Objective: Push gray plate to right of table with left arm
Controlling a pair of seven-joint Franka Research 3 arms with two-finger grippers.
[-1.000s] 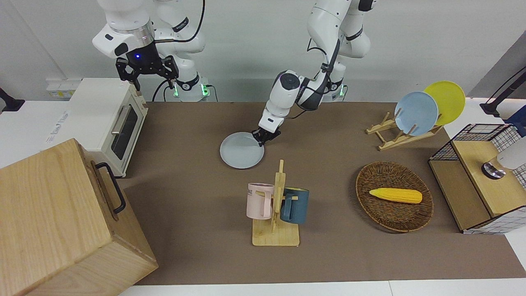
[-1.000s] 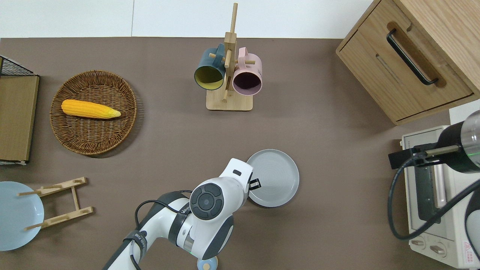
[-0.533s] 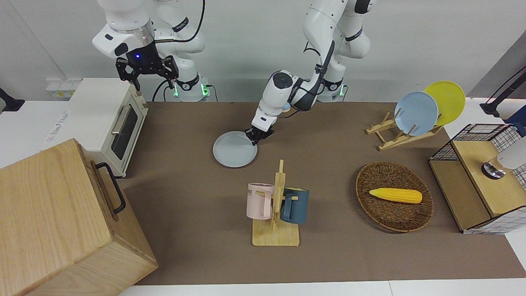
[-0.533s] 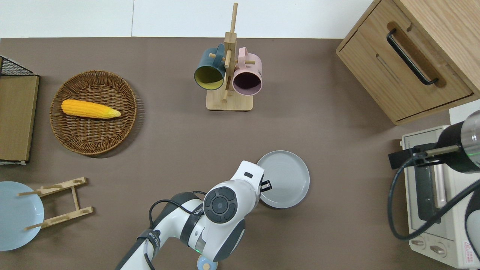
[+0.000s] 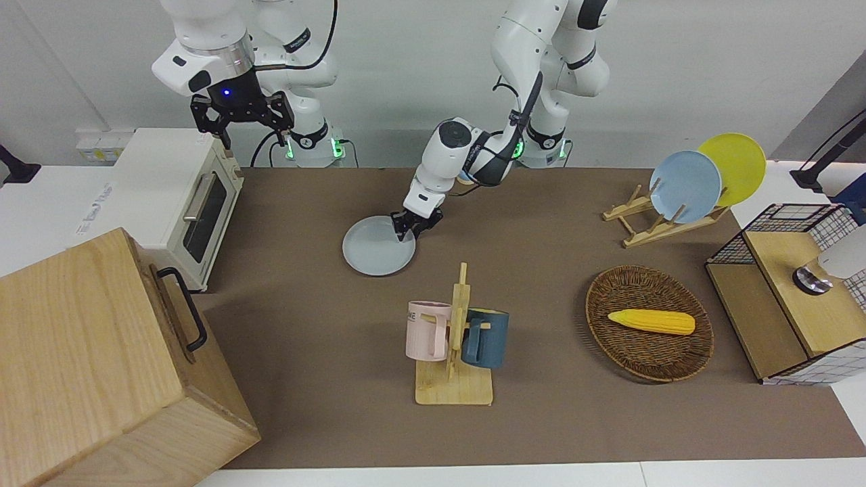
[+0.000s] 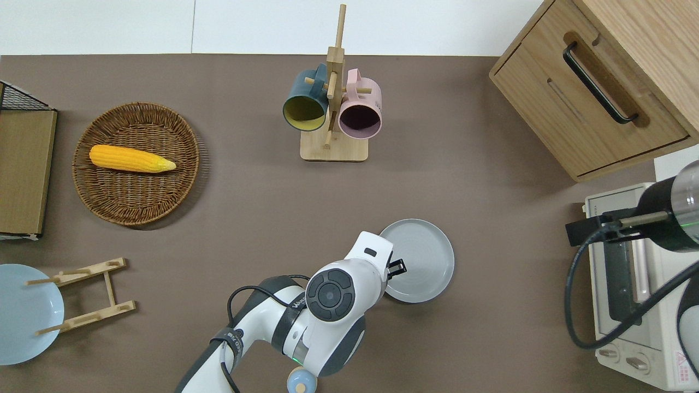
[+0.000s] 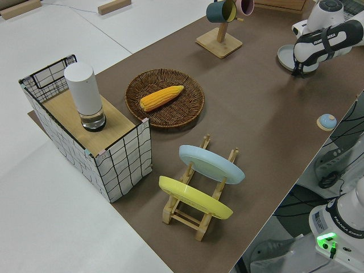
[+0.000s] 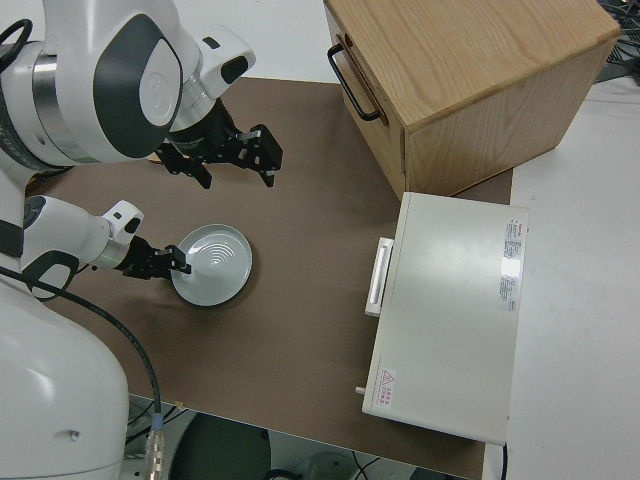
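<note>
The gray plate (image 5: 375, 257) (image 6: 423, 261) (image 8: 215, 262) lies flat on the brown table (image 5: 304, 325), roughly midway along it and nearer to the robots than the mug rack. My left gripper (image 5: 404, 234) (image 6: 397, 267) (image 8: 178, 262) is down at the plate's rim on the side toward the left arm's end of the table. It is partly open, with the tips touching the rim. The left arm's wrist hides part of that rim in the overhead view. My right gripper (image 5: 247, 132) (image 8: 268, 160) is parked and open.
A mug rack (image 5: 454, 338) (image 6: 333, 109) stands farther from the robots than the plate. A toaster oven (image 5: 179, 196) (image 6: 628, 284) and a wooden cabinet (image 5: 101, 358) fill the right arm's end. A basket with corn (image 5: 649, 323), a dish rack (image 5: 666, 216) and a wire shelf (image 5: 785, 291) sit toward the left arm's end.
The left gripper and the gray plate have slid together toward the right arm's end of the table, less in the last half second. The right arm has not moved.
</note>
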